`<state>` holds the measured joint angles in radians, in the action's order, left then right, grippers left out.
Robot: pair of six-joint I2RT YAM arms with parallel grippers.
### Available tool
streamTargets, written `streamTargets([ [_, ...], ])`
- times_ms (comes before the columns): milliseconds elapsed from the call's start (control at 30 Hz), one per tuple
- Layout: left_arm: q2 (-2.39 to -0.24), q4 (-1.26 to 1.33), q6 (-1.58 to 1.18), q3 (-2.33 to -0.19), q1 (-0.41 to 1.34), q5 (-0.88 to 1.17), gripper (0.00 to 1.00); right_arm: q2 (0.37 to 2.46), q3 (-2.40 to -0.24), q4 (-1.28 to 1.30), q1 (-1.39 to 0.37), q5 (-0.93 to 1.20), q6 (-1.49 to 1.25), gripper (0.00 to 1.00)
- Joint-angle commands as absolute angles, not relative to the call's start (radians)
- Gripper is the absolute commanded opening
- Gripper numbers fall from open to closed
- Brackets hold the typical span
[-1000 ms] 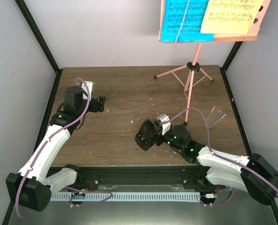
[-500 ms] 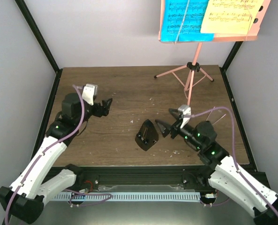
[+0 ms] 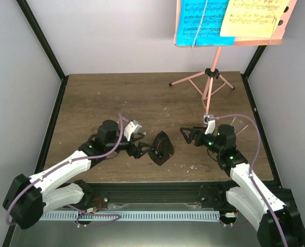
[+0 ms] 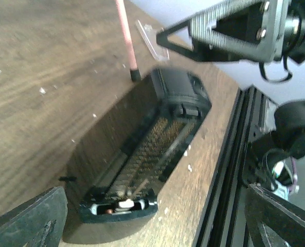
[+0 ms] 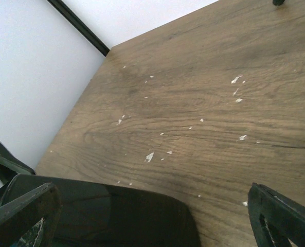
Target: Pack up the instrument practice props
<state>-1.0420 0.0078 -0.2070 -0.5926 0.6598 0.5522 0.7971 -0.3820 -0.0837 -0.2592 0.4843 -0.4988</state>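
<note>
So in the last half second the left arm swung in from the far left of the bench [image 3: 142, 98]. The left gripper [image 3: 140, 150] ended up just beside the black metronome [image 3: 161, 147], on its left. The right gripper [image 3: 186, 135], which had been right at the metronome a second back, sat near it on the right but clearly apart. The metronome itself stayed about where it was, near the middle of the bench toward the front edge, between the two and not held by anything. I couldn't tell whether it was upright or tipped over. From the left wrist cam those jaws were spread wide, a fingertip [image 4: 29, 221] in each bottom corner and the metronome framed between them. The right jaws were wide open too, and a glossy black surface filled the bottom of that view, too close to make out properly. The pink music stand [image 3: 245, 41] stood at the back right with its tripod feet on the bench. Its desk carried the cyan page [image 3: 201, 20] on the left and the yellow page [image 3: 252, 18] on the right. A clear plastic piece [image 4: 151, 46] lay just past one stand foot, and white flecks [image 5: 149, 156] were scattered over the wood.
</note>
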Motion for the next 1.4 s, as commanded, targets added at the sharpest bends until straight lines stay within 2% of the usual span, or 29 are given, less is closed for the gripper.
streamTargets([
  [0,-1.098,0.161,-0.126,-0.546,0.712,0.579,0.95,0.752,-0.355,-0.145,-0.254,0.534,-0.551,1.0],
  [200,-1.198,0.245,-0.027,-0.555,0.815,0.408,0.93,0.761,-0.353,-0.136,-0.254,0.535,-0.542,1.0],
  [400,-1.242,0.294,-0.003,-0.541,0.817,0.39,0.92,0.749,-0.355,-0.137,-0.253,0.552,-0.536,1.0],
  [533,-1.246,0.295,0.009,-0.536,0.817,0.353,0.89,0.75,-0.348,-0.142,-0.253,0.558,-0.538,1.0],
  [900,-1.303,0.262,0.046,-0.59,0.795,0.389,0.71,0.757,-0.346,-0.15,-0.255,0.586,-0.545,1.0],
  [1200,-1.317,0.254,0.036,-0.598,0.769,0.4,0.65,0.765,-0.338,-0.165,-0.254,0.599,-0.552,1.0],
  [1367,-1.338,0.254,0.032,-0.616,0.767,0.434,0.65,0.77,-0.335,-0.173,-0.253,0.604,-0.553,1.0],
])
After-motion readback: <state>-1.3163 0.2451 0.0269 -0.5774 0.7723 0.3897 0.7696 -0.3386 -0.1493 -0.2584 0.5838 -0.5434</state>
